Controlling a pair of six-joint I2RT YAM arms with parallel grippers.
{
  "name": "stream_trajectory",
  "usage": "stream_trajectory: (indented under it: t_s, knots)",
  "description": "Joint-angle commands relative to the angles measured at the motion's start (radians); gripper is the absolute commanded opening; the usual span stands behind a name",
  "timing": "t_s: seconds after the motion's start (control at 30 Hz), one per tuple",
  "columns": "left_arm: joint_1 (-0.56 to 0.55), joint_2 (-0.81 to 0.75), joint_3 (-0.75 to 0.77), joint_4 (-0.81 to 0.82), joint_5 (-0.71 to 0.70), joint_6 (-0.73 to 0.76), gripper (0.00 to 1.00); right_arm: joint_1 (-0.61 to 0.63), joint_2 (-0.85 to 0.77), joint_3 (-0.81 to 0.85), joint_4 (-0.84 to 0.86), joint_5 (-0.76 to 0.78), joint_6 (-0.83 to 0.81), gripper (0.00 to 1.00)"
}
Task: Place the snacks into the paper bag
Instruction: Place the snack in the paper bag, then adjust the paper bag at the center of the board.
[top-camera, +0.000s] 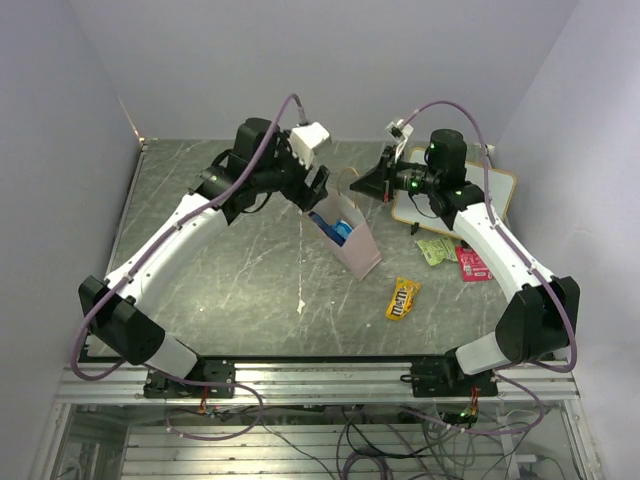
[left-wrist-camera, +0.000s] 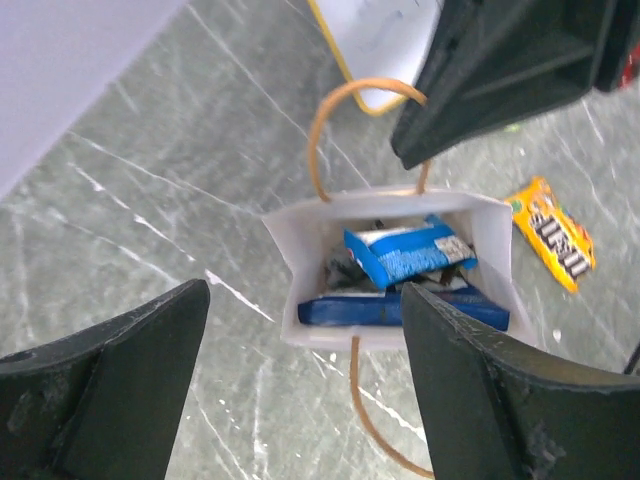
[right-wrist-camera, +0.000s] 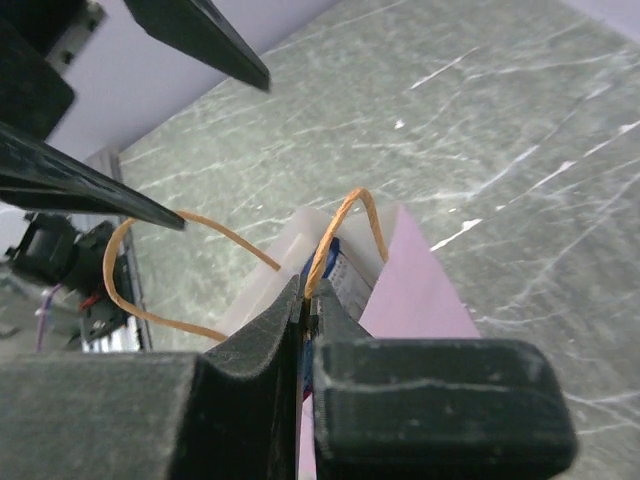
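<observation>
The paper bag (top-camera: 362, 255) stands open mid-table, tilted. My right gripper (top-camera: 372, 180) is shut on one of its thin handles (right-wrist-camera: 345, 225); the jaws (right-wrist-camera: 310, 305) pinch the cord just above the rim. My left gripper (top-camera: 318, 185) hovers open and empty over the bag's mouth (left-wrist-camera: 285, 250), and its fingers (left-wrist-camera: 110, 380) are spread wide. Inside the bag lie a blue-white packet (left-wrist-camera: 405, 250), a dark blue chip bag (left-wrist-camera: 400, 310) and a dark, silvery packet (left-wrist-camera: 345, 270). The yellow M&M's (top-camera: 403, 298) lie right of the bag, also in the left wrist view (left-wrist-camera: 555, 232). The light green (top-camera: 435, 250) and pink-red (top-camera: 472, 264) packets lie further right.
A white scribbled board (top-camera: 455, 195) with a yellow edge stands behind the right arm at the back right. Grey walls close in the table at the back and on both sides. The second handle (left-wrist-camera: 340, 120) loops free above the bag.
</observation>
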Motion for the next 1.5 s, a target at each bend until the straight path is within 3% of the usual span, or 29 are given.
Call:
stream_trajectory:
  t_s: [0.0,0.1,0.2,0.33,0.53,0.87,1.1,1.47]
  knots:
    - [0.041,-0.025,0.080,0.017,-0.095,-0.110,0.93,-0.001,-0.014,0.072,0.044,0.135,0.006,0.00]
    - [0.136,-0.041,0.029,0.094,0.018,-0.232,0.98,-0.002,-0.003,0.095,0.050,0.203,-0.004,0.00]
    - [0.212,-0.058,-0.057,0.172,0.129,-0.356,0.95,0.000,-0.006,0.083,0.090,0.226,0.036,0.00]
    - [0.224,-0.104,-0.138,0.247,0.165,-0.412,0.93,0.015,-0.003,0.070,0.134,0.273,0.113,0.00]
    - [0.224,-0.136,-0.194,0.270,0.180,-0.432,0.87,0.026,0.009,0.034,0.191,0.357,0.209,0.00]
    - [0.182,-0.086,-0.245,0.315,0.128,-0.533,0.86,0.032,0.008,-0.014,0.216,0.407,0.244,0.00]
    - [0.159,-0.019,-0.249,0.321,0.095,-0.635,0.81,0.032,-0.003,-0.053,0.232,0.383,0.237,0.00]
    - [0.135,0.045,-0.200,0.288,0.030,-0.589,0.76,0.032,-0.008,-0.079,0.263,0.276,0.242,0.00]
